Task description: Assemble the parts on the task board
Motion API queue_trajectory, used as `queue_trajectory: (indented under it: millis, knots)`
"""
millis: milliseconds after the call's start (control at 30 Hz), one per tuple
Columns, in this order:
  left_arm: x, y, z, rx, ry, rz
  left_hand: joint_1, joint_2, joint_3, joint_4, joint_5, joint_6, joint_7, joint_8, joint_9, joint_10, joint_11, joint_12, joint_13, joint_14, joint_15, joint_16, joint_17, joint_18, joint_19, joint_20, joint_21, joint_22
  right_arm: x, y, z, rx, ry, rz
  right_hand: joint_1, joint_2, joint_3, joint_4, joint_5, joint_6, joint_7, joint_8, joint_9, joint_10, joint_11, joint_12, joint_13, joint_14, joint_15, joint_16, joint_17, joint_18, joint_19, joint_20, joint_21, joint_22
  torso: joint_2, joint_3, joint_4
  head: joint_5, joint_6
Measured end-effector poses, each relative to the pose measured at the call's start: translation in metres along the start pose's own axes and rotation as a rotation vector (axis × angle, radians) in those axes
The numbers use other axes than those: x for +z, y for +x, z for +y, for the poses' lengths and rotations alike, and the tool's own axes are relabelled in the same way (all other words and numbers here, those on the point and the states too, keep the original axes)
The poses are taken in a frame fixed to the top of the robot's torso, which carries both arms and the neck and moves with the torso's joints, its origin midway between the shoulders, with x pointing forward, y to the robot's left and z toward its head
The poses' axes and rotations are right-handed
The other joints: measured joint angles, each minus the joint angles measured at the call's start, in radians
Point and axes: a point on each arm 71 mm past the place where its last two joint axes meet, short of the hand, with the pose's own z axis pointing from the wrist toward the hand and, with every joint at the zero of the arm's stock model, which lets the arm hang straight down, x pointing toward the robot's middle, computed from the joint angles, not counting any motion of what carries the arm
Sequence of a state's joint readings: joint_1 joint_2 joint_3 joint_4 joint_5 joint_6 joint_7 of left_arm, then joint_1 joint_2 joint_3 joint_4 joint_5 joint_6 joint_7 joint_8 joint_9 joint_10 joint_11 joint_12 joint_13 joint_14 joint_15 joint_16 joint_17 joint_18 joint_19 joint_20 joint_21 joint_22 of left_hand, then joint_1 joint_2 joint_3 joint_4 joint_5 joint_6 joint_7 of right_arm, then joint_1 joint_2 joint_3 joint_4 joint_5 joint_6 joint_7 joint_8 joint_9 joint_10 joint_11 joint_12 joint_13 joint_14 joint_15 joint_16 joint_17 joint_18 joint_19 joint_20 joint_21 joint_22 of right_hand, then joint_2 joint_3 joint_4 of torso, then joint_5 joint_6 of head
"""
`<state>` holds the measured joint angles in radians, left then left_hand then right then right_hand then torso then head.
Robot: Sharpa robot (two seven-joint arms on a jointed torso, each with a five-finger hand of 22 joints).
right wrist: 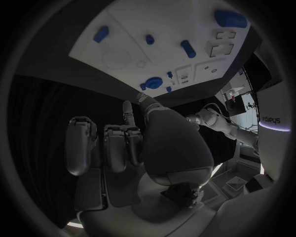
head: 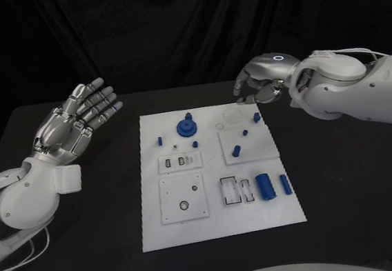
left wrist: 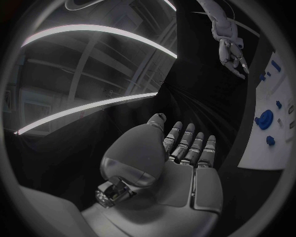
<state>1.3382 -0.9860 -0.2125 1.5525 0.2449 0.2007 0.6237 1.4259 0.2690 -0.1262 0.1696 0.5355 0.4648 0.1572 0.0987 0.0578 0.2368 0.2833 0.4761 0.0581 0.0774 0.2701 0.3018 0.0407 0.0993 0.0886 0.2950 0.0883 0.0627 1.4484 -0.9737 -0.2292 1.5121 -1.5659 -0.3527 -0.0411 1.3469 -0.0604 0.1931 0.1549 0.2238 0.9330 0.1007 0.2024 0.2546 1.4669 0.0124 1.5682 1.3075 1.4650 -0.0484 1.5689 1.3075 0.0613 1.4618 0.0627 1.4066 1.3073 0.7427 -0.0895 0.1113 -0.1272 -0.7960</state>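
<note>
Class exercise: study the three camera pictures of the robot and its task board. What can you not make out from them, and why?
- Right hand, head view: its curled fingers face away, so any small held piece is hidden.
- Task board, left wrist view: cut off by the circle's rim.
- Small blue parts, head view: too small to tell their shapes.

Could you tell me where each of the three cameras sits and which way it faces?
Head view: on the robot's head, looking down at the black table and white task board; both arms, the left hand and right hand show.
Left wrist view: behind the left hand, facing across the table.
Right wrist view: behind the right hand, facing the board.
Shared: all three show the board and its blue gear-shaped part.
</note>
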Motion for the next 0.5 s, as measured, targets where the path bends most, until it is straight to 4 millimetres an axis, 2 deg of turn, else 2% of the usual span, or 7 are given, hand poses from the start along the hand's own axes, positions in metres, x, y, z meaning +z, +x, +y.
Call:
queue_trajectory:
  millis: [167,300,433,500]
  knots:
    - [0.000,0.000,0.000,-0.001,0.000,-0.002,0.000,0.000,0.000,0.000,0.000,0.000,0.000,0.000,0.000,0.005,-0.003,0.000,0.000,0.000,0.000,0.000,0.000,0.000,0.000,0.000,0.000,0.000,-0.028,0.005,-0.025,0.002,0.073,0.039,-0.003,-0.003,-0.011,0.011,-0.017,-0.019,-0.004,0.000,0.001,0.000,0.000,0.000,0.000,0.000,0.000,0.000,0.000,0.000,0.004,-0.004,0.000,0.000,-0.002,-0.0024,-0.0029,-0.004,0.000]
    - [0.001,0.001,0.001,-0.003,-0.001,-0.001,0.000,0.000,0.000,0.000,0.000,0.000,0.000,0.000,0.000,0.005,-0.003,0.000,0.000,0.000,0.000,0.000,0.000,0.000,0.000,0.000,0.000,0.000,-0.046,0.017,-0.039,0.009,0.122,0.073,-0.008,-0.008,-0.023,0.032,-0.046,-0.071,-0.004,-0.029,-0.010,0.000,0.000,0.000,0.000,0.000,0.000,0.000,0.000,0.000,0.004,-0.004,-0.006,0.000,-0.003,-0.0043,-0.0067,-0.007,-0.004]
    - [0.002,0.001,0.003,-0.005,-0.004,0.000,0.000,0.000,0.000,0.000,0.000,0.000,0.000,0.000,0.000,0.005,-0.003,0.000,0.000,0.000,0.000,0.000,0.000,0.000,0.000,0.000,0.000,0.000,-0.054,0.030,-0.046,0.015,0.152,0.105,-0.008,-0.008,-0.028,0.044,-0.054,-0.096,-0.009,-0.048,-0.020,-0.004,-0.004,0.000,0.000,0.000,0.000,0.000,0.000,0.000,0.004,-0.004,-0.022,0.000,-0.005,-0.0050,-0.0105,-0.007,-0.007]
    - [0.001,0.000,0.003,-0.005,-0.004,-0.002,0.000,0.000,0.000,0.000,0.000,0.000,0.000,0.000,0.000,0.005,-0.003,0.000,0.000,0.000,0.000,0.000,0.000,0.000,0.000,0.000,0.000,0.000,-0.054,0.036,-0.047,0.016,0.160,0.116,-0.004,-0.012,-0.033,0.049,-0.054,-0.106,-0.005,-0.054,-0.025,-0.004,-0.004,0.000,0.000,0.004,-0.004,0.000,0.000,0.000,0.004,-0.004,-0.038,0.000,-0.006,-0.0053,-0.0123,-0.006,-0.009]
